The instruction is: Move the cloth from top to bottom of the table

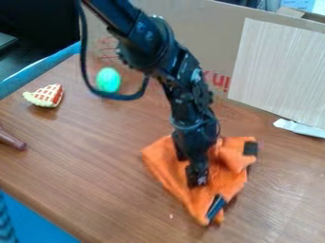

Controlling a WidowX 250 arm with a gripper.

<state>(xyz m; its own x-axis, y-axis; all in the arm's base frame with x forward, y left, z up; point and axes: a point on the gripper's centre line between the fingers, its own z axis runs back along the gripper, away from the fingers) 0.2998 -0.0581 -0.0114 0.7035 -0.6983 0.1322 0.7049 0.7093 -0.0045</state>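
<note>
Clock positions are taken from the middle of the view. The gripper (195,176) hangs down at 5 o'clock, its tip low over the orange cloth (224,179) and seemingly touching it; whether it is spread, closed or clamped on a fold, I cannot tell. The cloth lies crumpled around and under the tip, raised in folds on its 2 o'clock side, with one dark patch (251,148) at its own 2 o'clock and another (215,206) near its 5 o'clock, by the lowest corner. Above, the black arm (143,38) slants in from 11 o'clock, its cable (83,61) looping on the 10 o'clock side.

With the cloth in the lower half of the table (95,161), I judge the carrying to be mostly done and the setting down in hand. The next move calls for making sure the gripper is free of the fabric, then a straight rise towards 12; a snagged fold could drag the cloth back up. If it is meant to sit lower, a firm hold and a short pull towards 6 would serve.

Farther out, a green egg-shaped toy (109,79) sits between 10 and 11, a toy pie slice (45,96) near 10, and a white strip (300,128) at 3, all well apart from the cloth
</note>
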